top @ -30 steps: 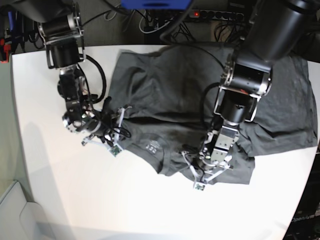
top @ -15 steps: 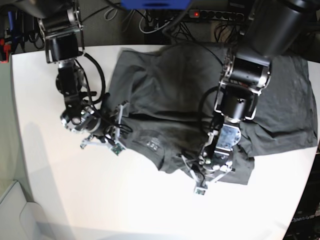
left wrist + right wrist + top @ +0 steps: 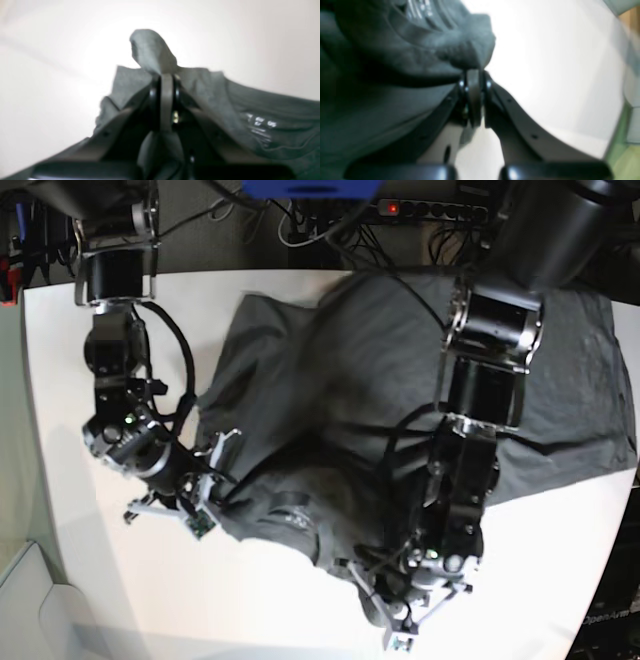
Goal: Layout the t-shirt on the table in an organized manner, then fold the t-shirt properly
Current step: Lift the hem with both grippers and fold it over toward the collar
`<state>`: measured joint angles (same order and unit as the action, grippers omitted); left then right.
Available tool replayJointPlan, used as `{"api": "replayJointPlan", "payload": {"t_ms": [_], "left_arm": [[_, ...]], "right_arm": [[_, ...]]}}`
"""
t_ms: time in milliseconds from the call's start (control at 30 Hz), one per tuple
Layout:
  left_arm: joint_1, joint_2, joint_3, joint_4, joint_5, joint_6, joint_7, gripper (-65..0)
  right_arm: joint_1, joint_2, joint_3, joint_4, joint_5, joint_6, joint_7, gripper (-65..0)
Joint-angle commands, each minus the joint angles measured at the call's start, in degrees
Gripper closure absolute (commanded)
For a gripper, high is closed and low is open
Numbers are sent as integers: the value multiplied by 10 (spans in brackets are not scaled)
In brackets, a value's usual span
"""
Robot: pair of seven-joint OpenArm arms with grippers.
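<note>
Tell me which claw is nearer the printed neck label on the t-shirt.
Right, as far as the base view shows. The right claw pinches the t-shirt edge just beside the neck label; the left claw grips the hem farther off, toward the table front.

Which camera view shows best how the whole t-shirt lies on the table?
The base view: the t-shirt appears almost whole, rumpled across the table. The left wrist view shows only a blurred pinched fold and the neck label; the right wrist view shows another blurred bunch.
</note>
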<state>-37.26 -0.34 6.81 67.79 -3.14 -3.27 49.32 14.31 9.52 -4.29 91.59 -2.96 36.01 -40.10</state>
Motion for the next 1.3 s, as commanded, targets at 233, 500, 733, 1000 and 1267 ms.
{"api": "replayJointPlan", "payload": {"t_ms": [233, 500, 733, 1000, 1267], "left_arm": [[-27, 21, -58, 54, 8, 3, 5, -5], [-39, 51, -67, 84, 3, 3, -13, -5], [-80, 93, -122, 78, 3, 3, -52, -5], [-100, 93, -127, 101, -32, 3, -58, -5], [-123, 93, -191, 152, -101, 3, -65, -5]], "right_arm": [[62, 32, 72, 26, -1, 40, 12, 0], [123, 61, 135, 25, 0, 40, 10, 0], [160, 78, 133, 73, -1, 40, 11, 0], [198, 78, 138, 158, -2, 40, 11, 0], [211, 63, 173, 225, -2, 40, 11, 0]]}}
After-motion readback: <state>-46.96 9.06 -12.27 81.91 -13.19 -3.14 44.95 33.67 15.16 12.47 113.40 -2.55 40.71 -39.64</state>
